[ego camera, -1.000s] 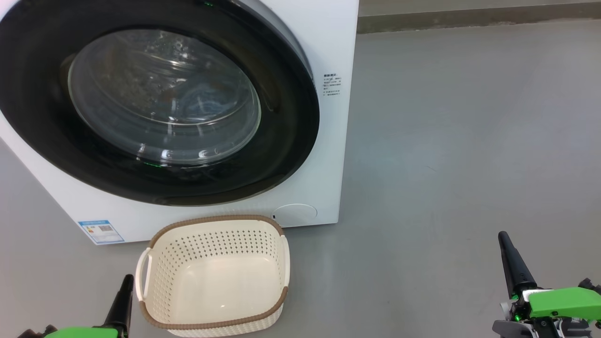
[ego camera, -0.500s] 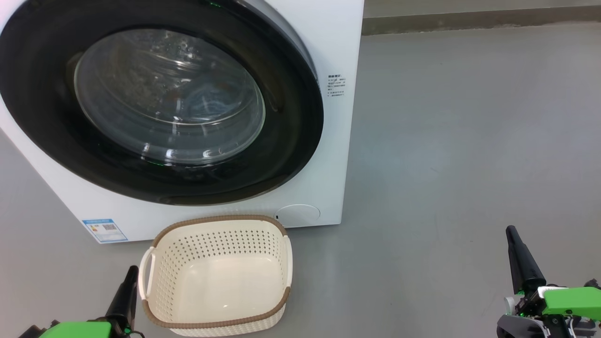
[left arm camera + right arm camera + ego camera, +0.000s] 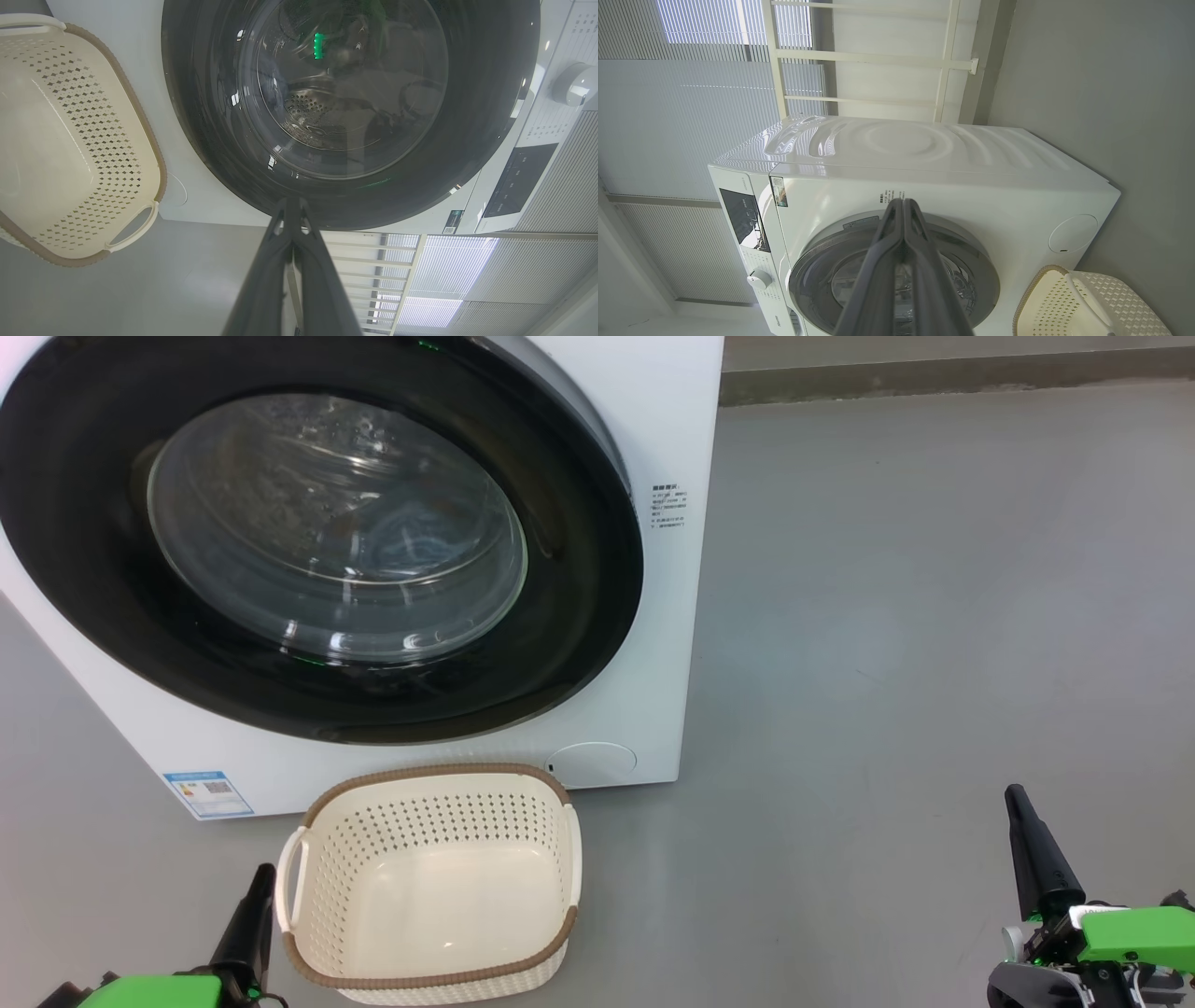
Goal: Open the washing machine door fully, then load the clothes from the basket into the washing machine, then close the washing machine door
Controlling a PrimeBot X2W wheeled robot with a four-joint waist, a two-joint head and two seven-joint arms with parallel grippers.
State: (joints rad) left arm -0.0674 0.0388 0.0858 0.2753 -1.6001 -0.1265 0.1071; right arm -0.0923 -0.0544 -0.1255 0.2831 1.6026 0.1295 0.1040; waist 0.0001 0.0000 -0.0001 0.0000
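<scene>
Nothing moved but my head and both claws, a little. My left claw [image 3: 264, 872] and right claw [image 3: 1015, 792] are pinched shut, holding nothing. Blue clothes [image 3: 403, 538] look blurry behind the closed washing machine door [image 3: 581, 616], which is cut off up top. The basket [image 3: 431, 770] sits near it on the grey floor [image 3: 887, 616].

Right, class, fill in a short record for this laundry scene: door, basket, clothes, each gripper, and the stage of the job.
door: washing machine door shut against the washing machine
basket: empty, on the floor in front of the machine
clothes: light blue fabric seen through the door glass, inside the machine
left gripper: shut, empty, at the basket's left side
right gripper: shut, empty, over bare floor
stage: loading looks finished, door closed
</scene>
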